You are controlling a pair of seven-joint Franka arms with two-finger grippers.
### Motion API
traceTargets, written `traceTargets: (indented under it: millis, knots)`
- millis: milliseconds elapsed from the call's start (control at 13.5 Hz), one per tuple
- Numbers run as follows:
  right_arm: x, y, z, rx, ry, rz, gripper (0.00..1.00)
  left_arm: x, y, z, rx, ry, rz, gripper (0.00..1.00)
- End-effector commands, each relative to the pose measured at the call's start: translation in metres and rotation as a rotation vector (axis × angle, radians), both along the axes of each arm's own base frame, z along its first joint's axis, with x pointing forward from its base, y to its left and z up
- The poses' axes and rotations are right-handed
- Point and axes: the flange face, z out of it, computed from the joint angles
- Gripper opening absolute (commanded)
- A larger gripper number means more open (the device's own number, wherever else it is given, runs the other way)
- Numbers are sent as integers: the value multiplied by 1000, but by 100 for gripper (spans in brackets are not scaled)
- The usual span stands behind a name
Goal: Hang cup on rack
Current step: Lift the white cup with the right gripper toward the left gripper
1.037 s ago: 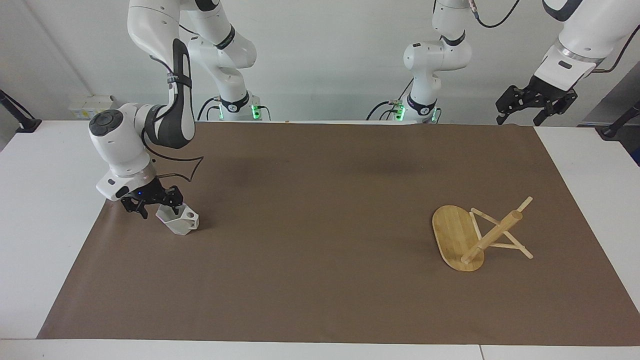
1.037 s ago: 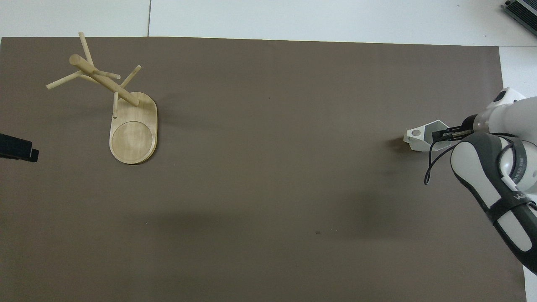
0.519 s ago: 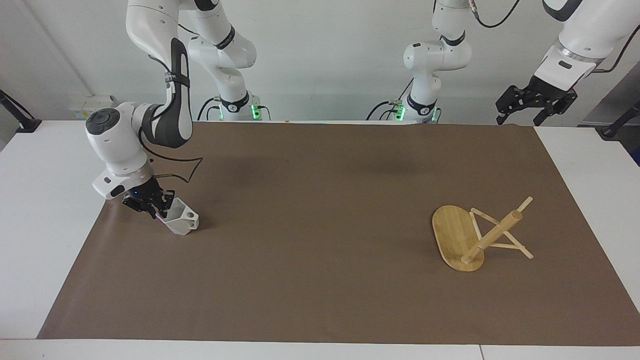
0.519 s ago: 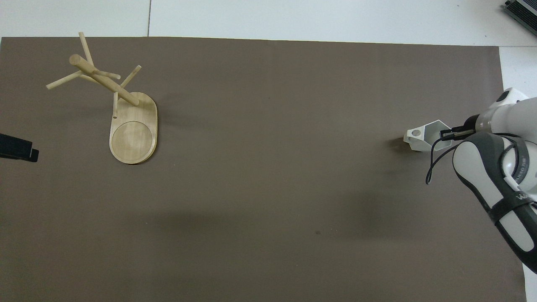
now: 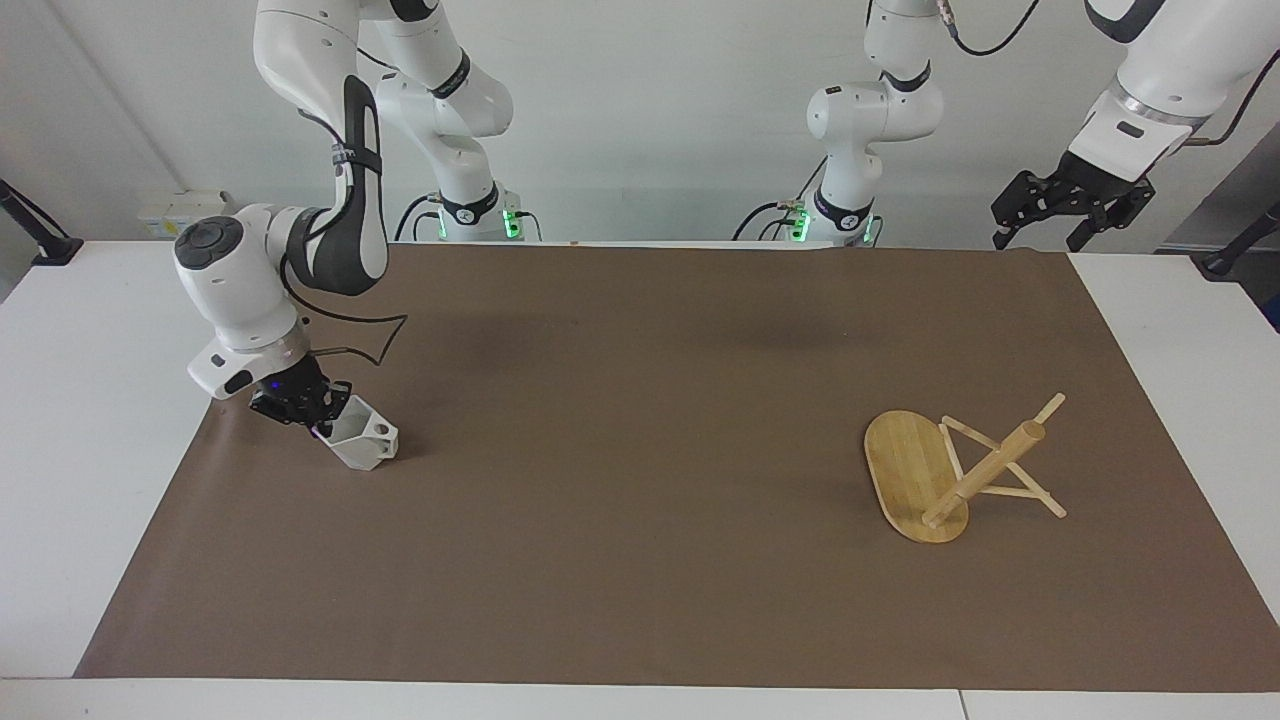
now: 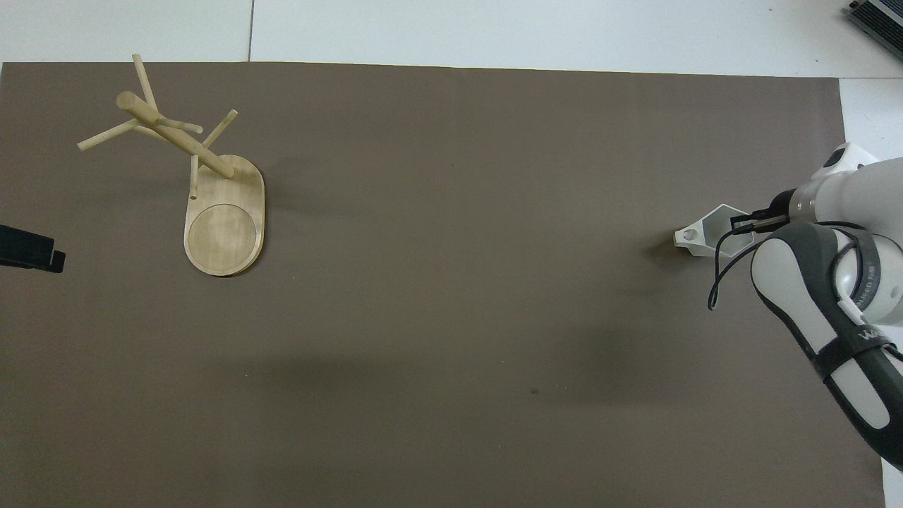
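The white faceted cup [image 5: 362,442] [image 6: 711,238] sits tilted and low at the brown mat, toward the right arm's end of the table, its pierced handle pointing toward the table's middle. My right gripper [image 5: 320,421] [image 6: 742,224] is shut on the cup's rim wall, one finger inside the mouth. The bamboo rack [image 5: 913,474] [image 6: 224,227] stands on its oval base toward the left arm's end, with its post [image 5: 985,474] [image 6: 176,136] and thin pegs bare. My left gripper [image 5: 1070,208] [image 6: 32,252] waits open, raised over that end's edge of the mat.
The brown mat [image 5: 640,480] covers most of the white table [image 5: 90,480]. Between the cup and the rack lies a wide stretch of bare mat. The right arm's black cable [image 6: 719,279] loops down beside the cup.
The right gripper's fingers have closed onto the cup's rim, and the cup has shifted slightly with it. The left arm and the rack have not moved.
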Motion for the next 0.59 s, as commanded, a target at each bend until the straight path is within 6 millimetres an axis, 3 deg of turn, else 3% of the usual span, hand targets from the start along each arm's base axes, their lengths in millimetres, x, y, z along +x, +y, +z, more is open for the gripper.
traceTargets:
  millis: [0, 296, 519]
  knots:
    - [1, 6, 8, 6, 8, -42, 0, -9, 2, 1, 9, 9, 6, 100]
    - [17, 25, 58, 126, 43, -70, 0, -9, -8, 1, 9, 9, -12, 100]
    - [22, 66, 86, 227, 67, -33, 0, -9, -6, 1, 9, 10, -9, 100]
